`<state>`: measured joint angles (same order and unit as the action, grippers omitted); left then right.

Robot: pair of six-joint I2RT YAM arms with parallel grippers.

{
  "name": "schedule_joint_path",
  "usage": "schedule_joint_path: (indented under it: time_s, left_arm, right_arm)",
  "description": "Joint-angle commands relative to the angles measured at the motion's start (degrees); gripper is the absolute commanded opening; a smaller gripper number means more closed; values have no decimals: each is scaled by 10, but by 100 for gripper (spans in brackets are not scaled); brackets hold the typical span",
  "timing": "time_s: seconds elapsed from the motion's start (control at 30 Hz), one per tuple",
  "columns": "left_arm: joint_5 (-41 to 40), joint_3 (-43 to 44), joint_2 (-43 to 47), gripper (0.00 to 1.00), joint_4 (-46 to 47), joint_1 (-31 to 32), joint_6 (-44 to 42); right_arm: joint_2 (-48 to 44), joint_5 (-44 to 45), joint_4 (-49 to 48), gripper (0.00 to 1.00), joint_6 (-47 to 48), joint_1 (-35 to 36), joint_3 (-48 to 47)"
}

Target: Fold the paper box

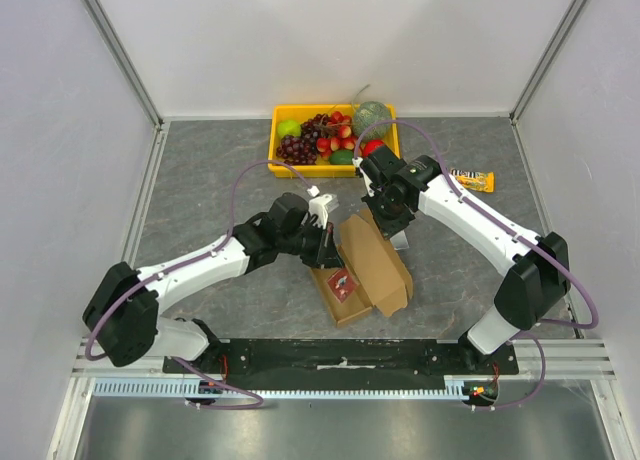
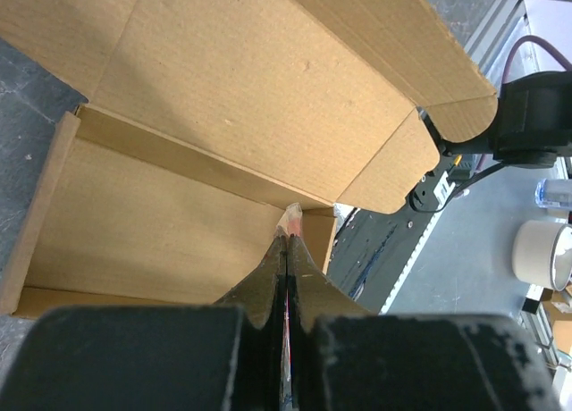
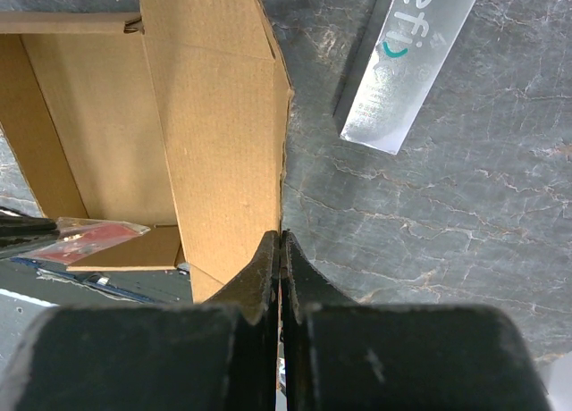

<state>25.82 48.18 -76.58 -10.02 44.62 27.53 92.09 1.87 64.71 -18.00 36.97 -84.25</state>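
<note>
The brown paper box [image 1: 378, 270] lies in the middle of the table with its tray part open and its lid flap raised. My right gripper [image 1: 386, 220] is shut on the edge of the lid flap [image 3: 219, 116], and its jaws [image 3: 281, 238] pinch the cardboard rim. My left gripper [image 1: 327, 248] reaches into the open tray [image 2: 134, 241] from the left. It [image 2: 288, 234] is shut on a small clear packet with red contents [image 3: 89, 237], which it holds over the tray floor. The packet also shows in the top view [image 1: 343, 283].
A yellow tray [image 1: 284, 111] with grapes, strawberries and other fruit stands at the back. A snack bar [image 1: 472, 181] lies at the right. A silver carton [image 3: 407, 62] lies on the grey table just right of the box. The black base rail [image 1: 340, 358] runs along the near edge.
</note>
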Motion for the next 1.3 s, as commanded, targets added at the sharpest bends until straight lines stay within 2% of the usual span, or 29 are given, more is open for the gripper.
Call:
schedule_joint_path:
  time_s: [0.0, 0.6, 0.67, 0.73, 0.87, 1.07, 1.27]
  left_arm:
    - [27, 5, -18, 2, 25, 5, -27]
    - [25, 7, -82, 2, 47, 9, -75]
    - [17, 10, -85, 16, 38, 10, -81]
    - [6, 12, -82, 26, 35, 10, -82]
    - [-13, 20, -67, 41, 24, 9, -89]
    - [-44, 39, -39, 45, -7, -3, -101]
    - [-24, 4, 54, 45, 25, -84, -76]
  right_arm:
    - [-19, -4, -7, 0, 1, -1, 0]
    - [-17, -11, -10, 0, 6, -1, 2]
    - [-19, -10, -11, 0, 8, -1, 1]
    - [-20, -10, -10, 0, 10, -1, 1]
    - [-24, -10, -12, 0, 14, -1, 2]
    - [-24, -17, -16, 0, 29, -1, 3]
    - [-26, -63, -35, 0, 81, 2, -11]
